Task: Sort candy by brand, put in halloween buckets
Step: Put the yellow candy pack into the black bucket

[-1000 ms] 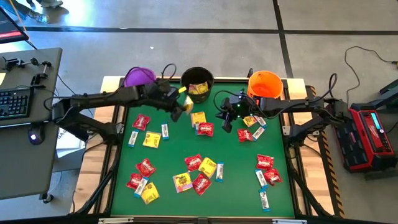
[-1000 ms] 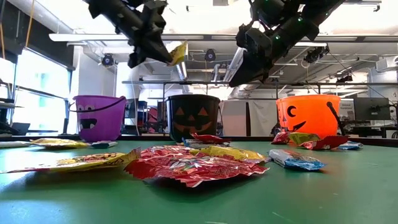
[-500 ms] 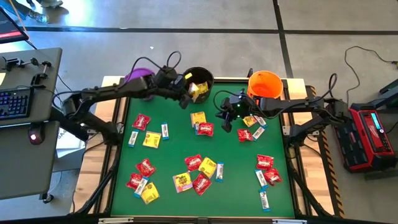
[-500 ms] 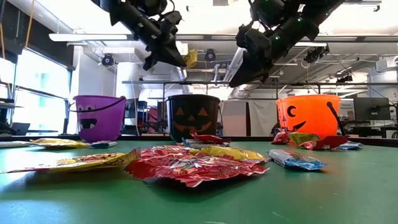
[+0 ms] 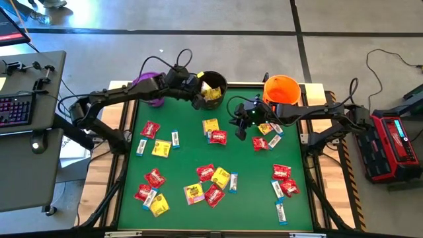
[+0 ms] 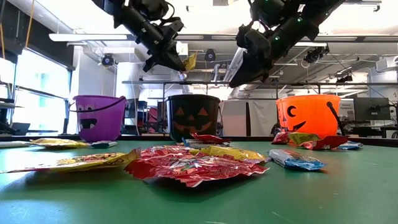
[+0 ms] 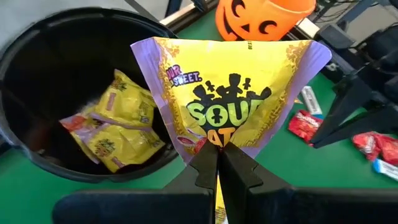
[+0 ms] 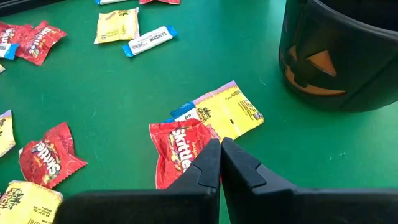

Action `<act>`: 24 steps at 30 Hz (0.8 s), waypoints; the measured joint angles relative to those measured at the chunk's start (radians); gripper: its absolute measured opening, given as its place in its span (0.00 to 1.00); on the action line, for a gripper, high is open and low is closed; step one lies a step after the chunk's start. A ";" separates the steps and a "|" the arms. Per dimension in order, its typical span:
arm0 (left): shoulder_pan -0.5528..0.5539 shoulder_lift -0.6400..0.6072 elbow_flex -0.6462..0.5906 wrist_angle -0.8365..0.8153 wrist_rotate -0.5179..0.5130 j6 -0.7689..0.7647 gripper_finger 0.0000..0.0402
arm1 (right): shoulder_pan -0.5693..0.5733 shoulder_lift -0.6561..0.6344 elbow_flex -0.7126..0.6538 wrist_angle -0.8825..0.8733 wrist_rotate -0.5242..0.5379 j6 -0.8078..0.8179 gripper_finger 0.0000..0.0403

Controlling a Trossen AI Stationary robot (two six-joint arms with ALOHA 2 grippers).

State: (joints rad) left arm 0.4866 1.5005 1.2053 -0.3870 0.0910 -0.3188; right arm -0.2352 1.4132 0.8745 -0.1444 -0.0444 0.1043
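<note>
We are looking at the left gripper (image 7: 217,163) hanging over the near rim of the black bucket (image 5: 210,84), its jaws pinching the middle of the lower edge of a yellow packet (image 7: 231,93). In the left wrist view the packet is fanning away from the jaws, with its long axis running from left to right across the view; its printed face is turned to the camera. Inside the black bucket (image 7: 68,74) more yellow packets (image 7: 118,121) are lying crumpled on the bottom.

In the low view the held packet (image 6: 189,60) is hanging above the black bucket (image 6: 193,117), which is standing between the purple bucket (image 6: 99,117) and the orange bucket (image 6: 309,116).

The right gripper (image 5: 240,129) is hovering above the green surface (image 5: 178,165) near the orange bucket (image 5: 281,88), jaws pressed together and holding nothing. Below it a red packet (image 8: 180,149) is lying partly over a yellow packet (image 8: 227,113). The rest of the candy (image 5: 213,185) is lying flat, scattered across the surface.
</note>
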 joint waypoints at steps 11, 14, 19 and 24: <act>0.012 0.007 0.000 -0.027 -0.039 -0.009 0.00 | 0.000 0.000 0.000 0.003 0.008 -0.001 0.00; 0.019 0.022 0.003 -0.028 -0.076 -0.005 0.00 | 0.000 0.000 0.000 0.011 0.015 -0.008 0.00; 0.031 0.127 0.141 -0.101 -0.084 0.049 0.00 | -0.001 0.001 0.000 0.036 0.016 -0.030 0.00; 0.048 0.281 0.334 -0.238 -0.077 0.125 0.00 | -0.001 0.001 0.000 0.050 0.042 -0.038 0.00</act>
State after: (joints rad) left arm 0.5343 1.7819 1.5388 -0.6248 0.0137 -0.1937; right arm -0.2359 1.4139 0.8745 -0.0948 -0.0023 0.0663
